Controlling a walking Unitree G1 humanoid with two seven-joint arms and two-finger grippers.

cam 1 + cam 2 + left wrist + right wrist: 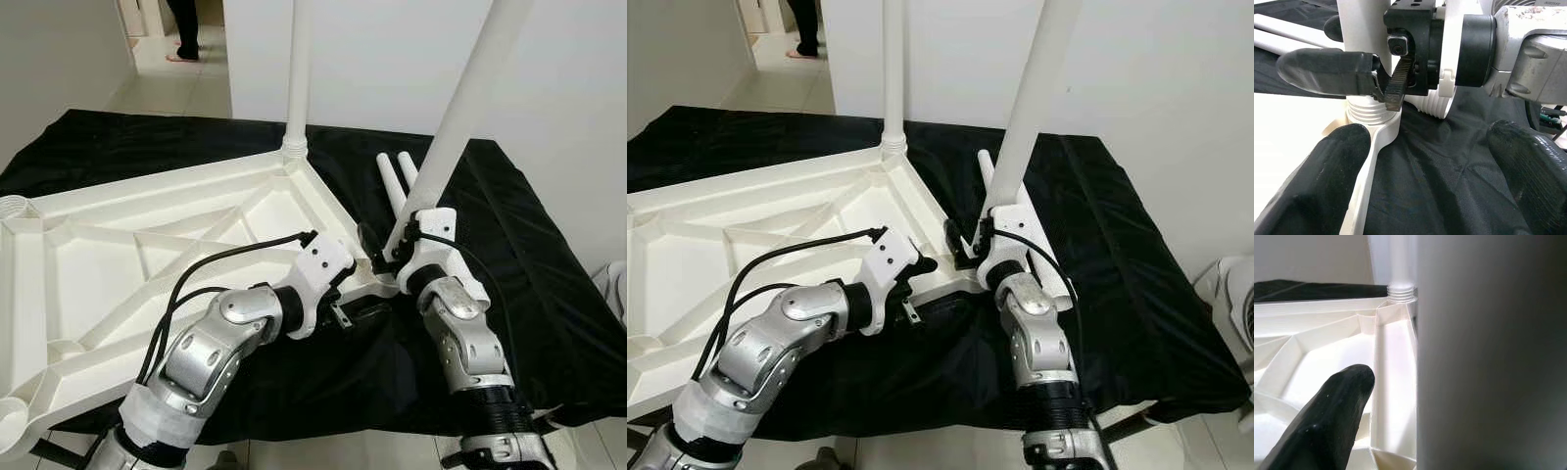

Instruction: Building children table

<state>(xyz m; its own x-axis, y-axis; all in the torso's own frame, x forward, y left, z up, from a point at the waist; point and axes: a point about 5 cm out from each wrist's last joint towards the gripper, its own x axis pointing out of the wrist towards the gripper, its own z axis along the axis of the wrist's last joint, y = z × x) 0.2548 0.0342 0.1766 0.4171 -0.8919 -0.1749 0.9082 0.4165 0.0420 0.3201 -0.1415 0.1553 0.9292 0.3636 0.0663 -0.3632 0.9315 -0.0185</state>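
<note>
The white tabletop (118,255) lies upside down on a black cloth (549,284). One white leg (298,78) stands screwed into its far corner. My right gripper (384,250) is open around a second leg (460,108), which has its base at the near right corner socket (1369,110). The left wrist view shows one right finger (1322,73) in front of that leg. My left gripper (355,302) is open just in front of that corner, its fingers (1327,166) spread low over the cloth and the tabletop's edge, holding nothing.
Two spare white legs (397,181) lie on the cloth behind the right gripper. A person's legs (184,29) stand in the doorway at the back left. A white object (617,284) sits on the floor at the right, beyond the cloth's edge.
</note>
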